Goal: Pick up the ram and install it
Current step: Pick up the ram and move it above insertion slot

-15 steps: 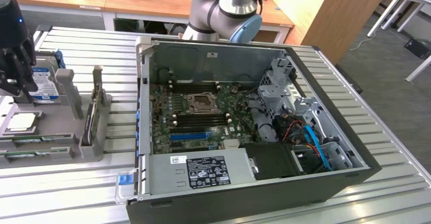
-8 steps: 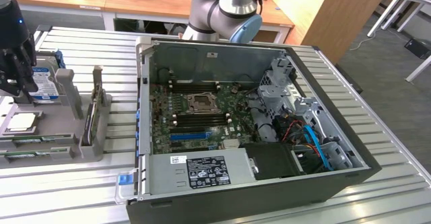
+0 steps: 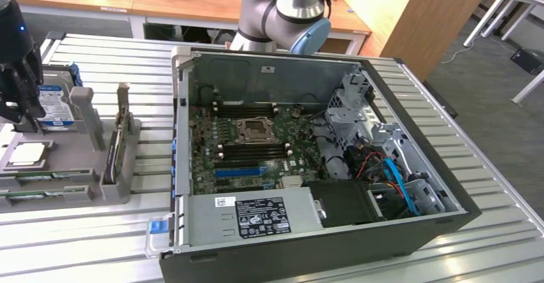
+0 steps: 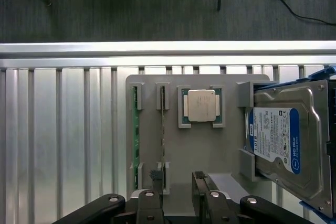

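Two ram sticks stand on edge in the slots of a grey parts holder [image 4: 210,156]: one ram stick [image 4: 135,135] shows its green board, the other ram stick [image 4: 163,129] stands beside it. In the exterior view the ram [image 3: 38,180] lies at the holder's near end. My gripper [image 4: 176,203] hovers above the holder, open, with nothing between its fingers [image 4: 149,205]. The second stick is the nearer one to its jaws. In the exterior view the gripper [image 3: 19,114] hangs over the holder's far end, by the hard drive.
A CPU [image 4: 202,106] and a silver hard drive [image 4: 283,140] with a blue-and-white label sit in the same holder. On the exterior view's right lies an open computer case [image 3: 442,222] with its motherboard [image 3: 246,143], a blue slot strip [image 3: 238,170] and a power supply [image 3: 255,216].
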